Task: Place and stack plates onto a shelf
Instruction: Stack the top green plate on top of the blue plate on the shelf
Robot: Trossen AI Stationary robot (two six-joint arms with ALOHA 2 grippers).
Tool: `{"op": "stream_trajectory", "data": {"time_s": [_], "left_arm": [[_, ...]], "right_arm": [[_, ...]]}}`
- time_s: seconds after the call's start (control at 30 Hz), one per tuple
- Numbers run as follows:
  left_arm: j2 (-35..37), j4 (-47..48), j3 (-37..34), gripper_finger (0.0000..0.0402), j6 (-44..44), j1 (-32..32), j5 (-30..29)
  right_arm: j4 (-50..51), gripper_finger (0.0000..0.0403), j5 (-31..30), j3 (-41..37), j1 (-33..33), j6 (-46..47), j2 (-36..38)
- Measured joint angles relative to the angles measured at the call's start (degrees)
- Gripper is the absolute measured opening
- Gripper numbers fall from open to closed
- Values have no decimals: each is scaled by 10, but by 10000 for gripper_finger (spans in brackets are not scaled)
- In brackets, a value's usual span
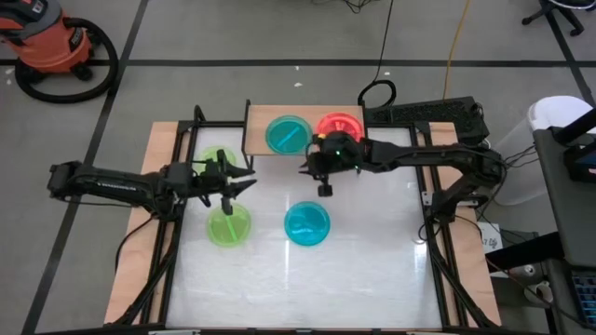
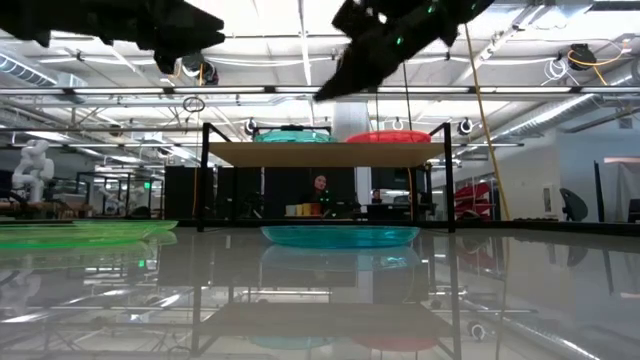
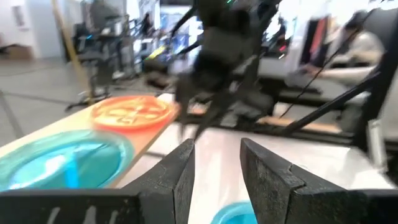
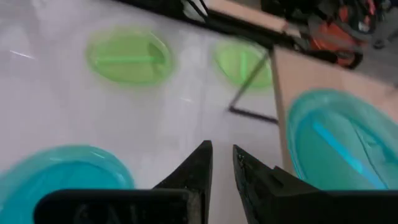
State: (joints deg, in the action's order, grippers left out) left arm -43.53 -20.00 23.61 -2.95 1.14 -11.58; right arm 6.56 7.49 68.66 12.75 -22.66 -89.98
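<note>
Robotics lab / open industrial workspace. Grey concrete floor (image 1: 233, 37) w/ dark taped lines, orange-and-black shop vacuum (image 1: 51, 42) parked beside the wood-edged white table (image 1: 372, 279). Low view: high ceiling w/ strip lights (image 2: 300, 40) & exposed pipes, a small white robot arm (image 2: 30, 170) at far left, people seated at desks (image 2: 320, 190) behind, monitors around.

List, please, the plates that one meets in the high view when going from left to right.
Green plate beside the shelf, green plate on the table, blue plate on the shelf, blue plate on the table, red plate on the shelf.
</note>
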Motion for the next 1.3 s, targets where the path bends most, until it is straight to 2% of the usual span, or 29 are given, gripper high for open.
{"op": "stream_trajectory", "data": {"time_s": [0.2,0.33,0.5,0.57,0.77,0.87,0.97,1.1,1.3], "left_arm": [[-29,103,54,133,0,53,-84],[-70,169,96,133,-7,75,-134],[-133,278,152,133,-28,83,-145],[-161,293,167,133,-21,87,-144],[-227,252,188,133,74,113,-139],[-262,213,195,133,113,123,-139],[-288,225,203,133,140,125,-140],[-294,337,217,133,111,107,-171],[-287,588,240,133,-81,45,-201]], "right_arm": [[51,47,-12,0,-61,30,50],[108,47,-69,0,-107,52,75],[133,47,-125,-22,-163,72,103],[130,47,-138,-48,-185,77,120],[27,47,-178,-163,-223,109,203],[-38,47,-182,-224,-229,121,255],[-117,47,-182,-283,-230,130,302],[-196,47,-181,-353,-230,138,353],[-310,47,-180,-437,-230,135,400]]}}
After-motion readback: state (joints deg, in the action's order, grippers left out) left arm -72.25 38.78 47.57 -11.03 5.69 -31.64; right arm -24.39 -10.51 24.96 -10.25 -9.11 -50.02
